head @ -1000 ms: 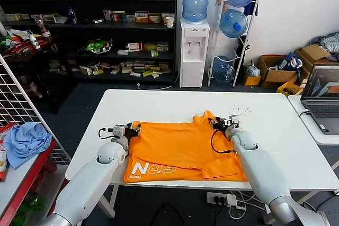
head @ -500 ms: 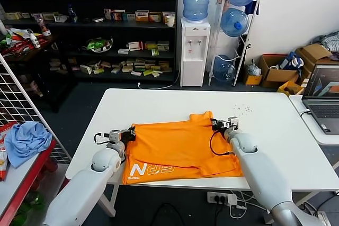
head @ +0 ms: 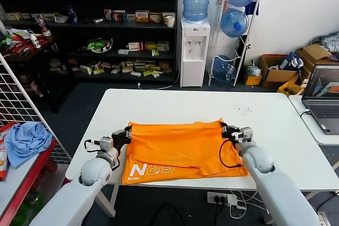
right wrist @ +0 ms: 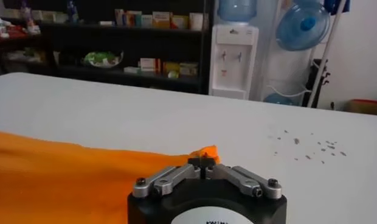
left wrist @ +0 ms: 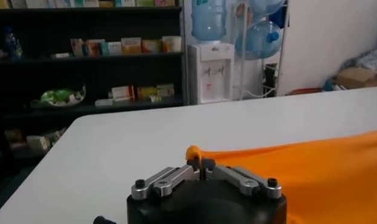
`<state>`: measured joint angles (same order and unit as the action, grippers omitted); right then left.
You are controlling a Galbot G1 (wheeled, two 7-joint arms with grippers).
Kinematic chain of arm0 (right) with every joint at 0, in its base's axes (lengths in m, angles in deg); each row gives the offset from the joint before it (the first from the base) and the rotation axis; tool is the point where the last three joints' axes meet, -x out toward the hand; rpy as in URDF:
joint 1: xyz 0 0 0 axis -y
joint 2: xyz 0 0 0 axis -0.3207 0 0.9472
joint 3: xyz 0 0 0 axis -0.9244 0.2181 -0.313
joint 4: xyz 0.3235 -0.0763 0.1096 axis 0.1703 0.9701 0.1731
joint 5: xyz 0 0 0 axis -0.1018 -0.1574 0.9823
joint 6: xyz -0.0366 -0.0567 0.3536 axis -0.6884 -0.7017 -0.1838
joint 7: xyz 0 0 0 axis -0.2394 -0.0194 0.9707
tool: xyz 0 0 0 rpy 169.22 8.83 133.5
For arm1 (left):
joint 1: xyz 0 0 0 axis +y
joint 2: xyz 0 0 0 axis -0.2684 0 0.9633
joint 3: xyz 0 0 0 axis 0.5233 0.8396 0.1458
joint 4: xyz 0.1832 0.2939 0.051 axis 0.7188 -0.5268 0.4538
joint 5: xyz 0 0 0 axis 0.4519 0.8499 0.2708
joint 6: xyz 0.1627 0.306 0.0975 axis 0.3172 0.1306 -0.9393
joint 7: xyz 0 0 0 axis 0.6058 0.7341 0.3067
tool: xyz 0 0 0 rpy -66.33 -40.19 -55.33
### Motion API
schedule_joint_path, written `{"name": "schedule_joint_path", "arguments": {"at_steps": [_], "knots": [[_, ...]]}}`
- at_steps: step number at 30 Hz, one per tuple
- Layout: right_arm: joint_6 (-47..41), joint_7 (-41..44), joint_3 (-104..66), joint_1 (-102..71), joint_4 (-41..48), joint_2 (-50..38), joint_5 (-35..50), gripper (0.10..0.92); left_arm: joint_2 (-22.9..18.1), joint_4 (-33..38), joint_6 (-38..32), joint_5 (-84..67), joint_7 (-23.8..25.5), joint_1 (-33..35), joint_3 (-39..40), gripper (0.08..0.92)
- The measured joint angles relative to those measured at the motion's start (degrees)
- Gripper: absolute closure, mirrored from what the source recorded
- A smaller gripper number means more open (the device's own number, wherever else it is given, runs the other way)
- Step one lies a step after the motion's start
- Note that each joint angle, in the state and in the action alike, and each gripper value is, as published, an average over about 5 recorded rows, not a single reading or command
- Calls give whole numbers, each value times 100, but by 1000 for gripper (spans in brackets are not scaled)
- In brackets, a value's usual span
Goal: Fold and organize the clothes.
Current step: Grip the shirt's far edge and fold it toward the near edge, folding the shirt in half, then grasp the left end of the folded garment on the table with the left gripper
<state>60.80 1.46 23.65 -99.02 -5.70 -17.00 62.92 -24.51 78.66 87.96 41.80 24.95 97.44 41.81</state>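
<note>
The orange T-shirt [head: 177, 146] lies folded on the white table [head: 180, 104], with white "N" lettering [head: 139, 170] at its near left corner. My left gripper [head: 126, 132] is shut on the shirt's far left corner, which shows as an orange nub in the left wrist view [left wrist: 193, 151]. My right gripper [head: 226, 129] is shut on the far right corner, seen in the right wrist view [right wrist: 207, 151]. The far edge of the shirt runs taut between the two grippers.
A laptop [head: 322, 99] sits on a side table at the right. A light blue cloth [head: 25, 139] lies on a red rack at the left. Small dark specks [head: 241, 110] dot the table beyond the shirt. Shelves and a water dispenser [head: 193, 51] stand behind.
Both grippers have pulled the shirt's far corners toward me and outward. The bunched far edge near the right gripper has flattened into a straight line.
</note>
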Motion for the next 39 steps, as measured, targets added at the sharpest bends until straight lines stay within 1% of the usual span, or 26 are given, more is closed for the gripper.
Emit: {"name": "schedule_joint_path", "arguments": {"at_steps": [10, 17, 19, 21, 25, 29, 39], "knots": [[-265, -299, -575, -1516, -1485, -558, -36, 900, 350, 1047, 19, 232, -187, 1059, -223, 901], [-453, -354, -812, -2175, -1963, -728, -76, 894, 376, 1337, -67, 425, -294, 1655, -236, 901], [-495, -362, -852, -2279, -2023, -750, -78, 863, 358, 1369, -99, 479, -340, 1760, -224, 892], [-517, -377, -888, -2364, -2070, -762, -80, 818, 340, 1391, -142, 525, -390, 1836, -224, 850], [-511, -420, -943, -2478, -2180, -769, -75, 697, 338, 1414, -202, 562, -482, 1918, -259, 714], [-481, -461, -977, -2539, -2282, -762, -51, 584, 351, 1413, -206, 530, -541, 1960, -295, 602], [-455, -527, -1055, -2652, -2428, -773, 4, 298, 236, 1402, 56, -64, -693, 1985, -331, 316]]}}
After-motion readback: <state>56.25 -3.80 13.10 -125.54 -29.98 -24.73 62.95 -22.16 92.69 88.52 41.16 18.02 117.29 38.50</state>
